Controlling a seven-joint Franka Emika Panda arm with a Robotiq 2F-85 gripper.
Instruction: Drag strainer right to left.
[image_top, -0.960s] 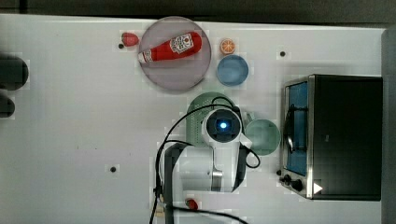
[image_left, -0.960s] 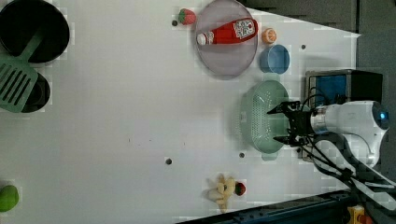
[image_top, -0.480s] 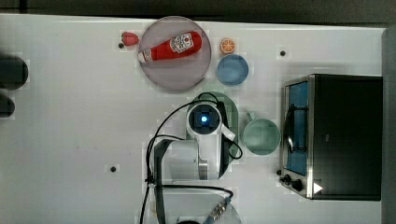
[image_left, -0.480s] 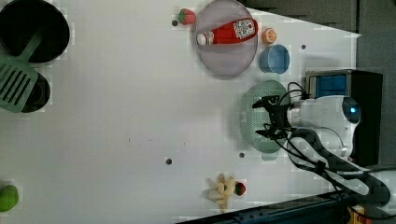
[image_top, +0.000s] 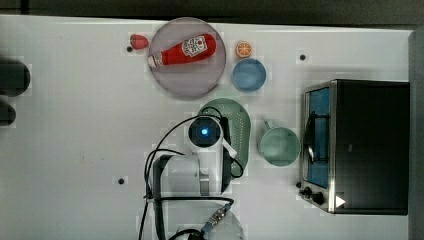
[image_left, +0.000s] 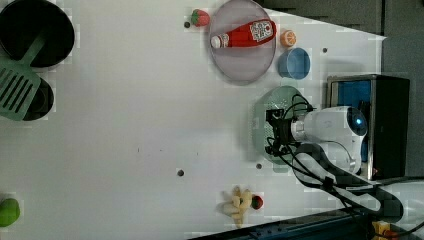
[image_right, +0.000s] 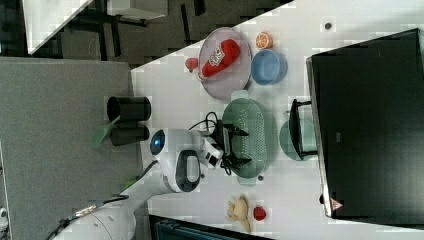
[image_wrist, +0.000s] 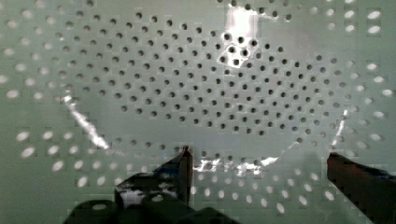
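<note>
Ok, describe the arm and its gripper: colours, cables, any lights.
The arm has glossy white rounded shells with grey panels. A round black cap carries a glowing blue light. Black cables loop alongside it. The gripper is black, its jaws dark and slim.

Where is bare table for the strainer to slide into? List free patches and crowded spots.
Free: the wide white table stretch on the top view's left of the strainer, between the plate and the black containers. Crowded: the top view's right, where the blue bowl, mug and oven hem the strainer in.
</note>
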